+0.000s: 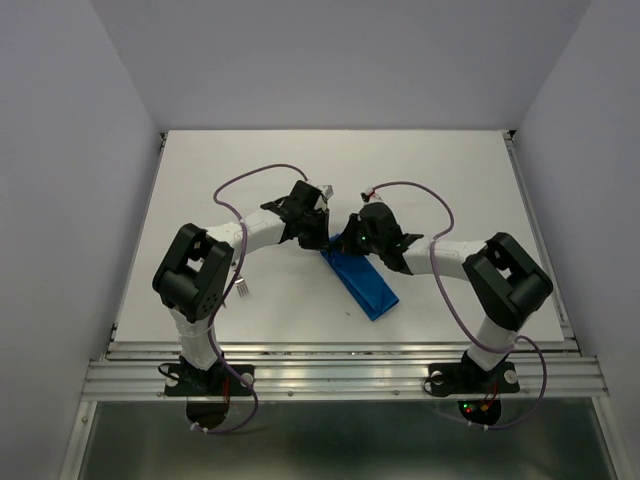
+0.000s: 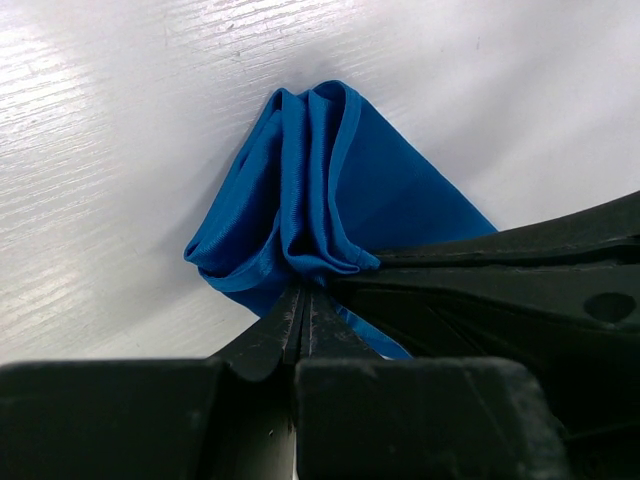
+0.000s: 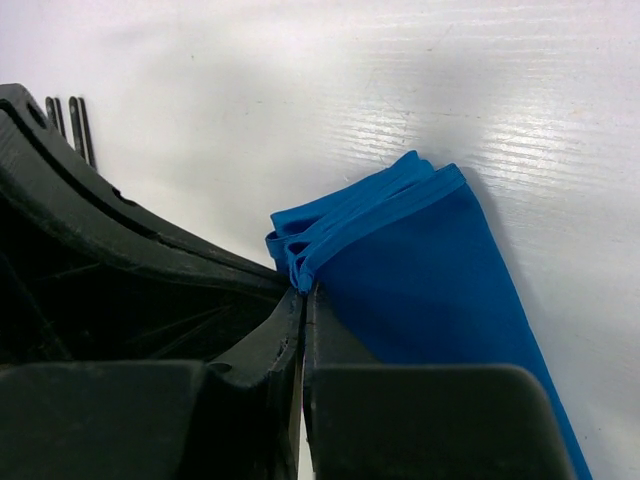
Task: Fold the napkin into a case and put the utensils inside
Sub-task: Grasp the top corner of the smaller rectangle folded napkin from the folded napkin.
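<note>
**At mid-frame, overhead: napkin (image 1: 366,287) pinched at one end by both claws**

Left gripper (image 2: 305,298): jaws closed tight on a gathered bunch of the cloth's end. The folds fanned out from the pinch toward the upper centre of its wrist view.

Right gripper (image 3: 303,292): likewise closed, nipping the stacked edges of the same end at mid-frame.

Judged purpose: each claw held the short end either to keep the layers together or to part them as a mouth for the utensils. Which of the two could not be told.

Napkin: folded to a narrow strip, flat on the white table (image 1: 450,180), running from the claws at centre toward the lower right of the overhead view. Its far end lay free.

Overhead view alone gave the strip's full length and the arms converging from either side, but it hid the jaws. Wrist views alone showed the grip and the layered edges.

Right wrist view, upper left: thin dark prongs (image 3: 76,120), probably fork tines, behind a black body, apparently the left gripper.

Knife: not made out.
</note>
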You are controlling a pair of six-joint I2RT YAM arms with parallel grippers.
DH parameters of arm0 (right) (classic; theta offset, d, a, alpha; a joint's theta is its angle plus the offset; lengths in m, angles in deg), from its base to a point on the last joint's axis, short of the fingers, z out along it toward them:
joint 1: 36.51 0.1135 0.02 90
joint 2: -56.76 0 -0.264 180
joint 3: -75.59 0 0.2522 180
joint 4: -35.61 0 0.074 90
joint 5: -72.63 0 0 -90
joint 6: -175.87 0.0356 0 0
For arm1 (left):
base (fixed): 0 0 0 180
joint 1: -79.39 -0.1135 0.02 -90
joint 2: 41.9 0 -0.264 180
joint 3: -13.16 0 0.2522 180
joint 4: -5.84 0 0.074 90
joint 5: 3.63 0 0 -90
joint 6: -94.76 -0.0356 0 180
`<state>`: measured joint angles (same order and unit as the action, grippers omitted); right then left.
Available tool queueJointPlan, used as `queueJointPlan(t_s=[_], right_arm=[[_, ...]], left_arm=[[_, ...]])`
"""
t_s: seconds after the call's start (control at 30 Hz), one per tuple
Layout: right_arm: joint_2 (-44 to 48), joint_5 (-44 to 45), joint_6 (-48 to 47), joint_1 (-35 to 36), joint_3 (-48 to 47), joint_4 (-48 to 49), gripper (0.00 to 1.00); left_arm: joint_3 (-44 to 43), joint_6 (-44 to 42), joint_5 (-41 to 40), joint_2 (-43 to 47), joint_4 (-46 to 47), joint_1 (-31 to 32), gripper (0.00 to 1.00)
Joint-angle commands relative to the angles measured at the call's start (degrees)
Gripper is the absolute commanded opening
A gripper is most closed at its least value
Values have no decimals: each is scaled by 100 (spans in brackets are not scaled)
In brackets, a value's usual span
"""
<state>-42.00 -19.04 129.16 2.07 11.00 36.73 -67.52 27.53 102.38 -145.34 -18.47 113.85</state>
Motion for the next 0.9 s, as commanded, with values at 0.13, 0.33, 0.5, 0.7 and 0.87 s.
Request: queueJointPlan(t_s=[0.13, 0.33, 0.5, 0.7, 0.87], right_arm=[[-494, -114, 57, -18, -322, 33, 1], [-899, -360, 136, -18, -428, 173, 1], [-1172, -536, 285, -18, -393, 288, 1], [-953, -791, 382, -18, -130, 745, 1], [-724, -817, 549, -18, 82, 1131, 1]], left_arm=[[-252, -88, 78, 122, 0, 26, 0], [-252, -88, 95, 140, -9, 26, 0], [-278, -88, 78, 78, -18, 26, 0], [-313, -88, 43, -36, -18, 26, 0], [-322, -105, 7, -106, -9, 26, 0]])
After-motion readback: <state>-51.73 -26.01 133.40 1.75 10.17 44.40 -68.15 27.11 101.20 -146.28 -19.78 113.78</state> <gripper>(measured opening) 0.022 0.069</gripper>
